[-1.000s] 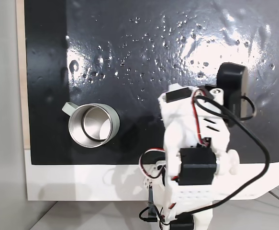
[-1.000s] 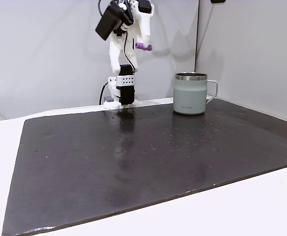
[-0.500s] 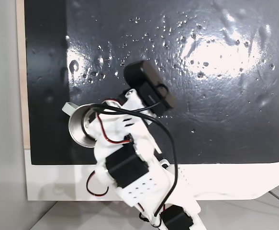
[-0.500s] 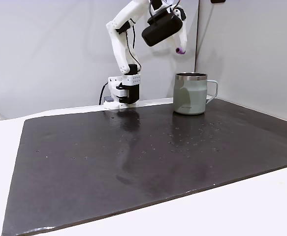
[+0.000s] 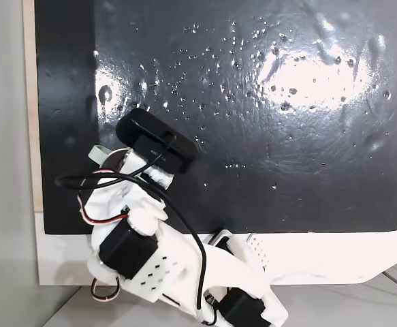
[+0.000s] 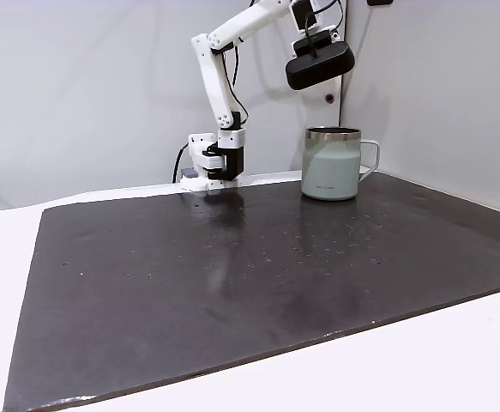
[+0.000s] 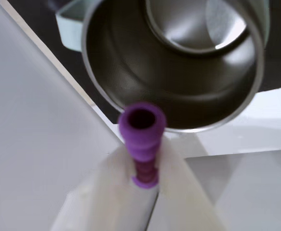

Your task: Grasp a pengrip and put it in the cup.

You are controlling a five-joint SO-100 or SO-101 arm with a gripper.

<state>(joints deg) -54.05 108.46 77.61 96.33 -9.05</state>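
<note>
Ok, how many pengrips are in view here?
1. The pengrip is pinched in the gripper, hanging over the cup's open mouth in the wrist view. The cup looks empty inside; the arm may hide others.

A black mat (image 6: 232, 283) covers most of a white table (image 6: 455, 360); its glossy surface is pocked with small bumps and throws back bright patches of light (image 5: 321, 68) in a fixed view; a thin wooden strip (image 5: 29, 102) runs along the mat's left edge there; behind the table stand plain pale grey walls (image 6: 78, 94), two panels meeting at a vertical seam (image 6: 344, 64); lighting is even and soft.
</note>
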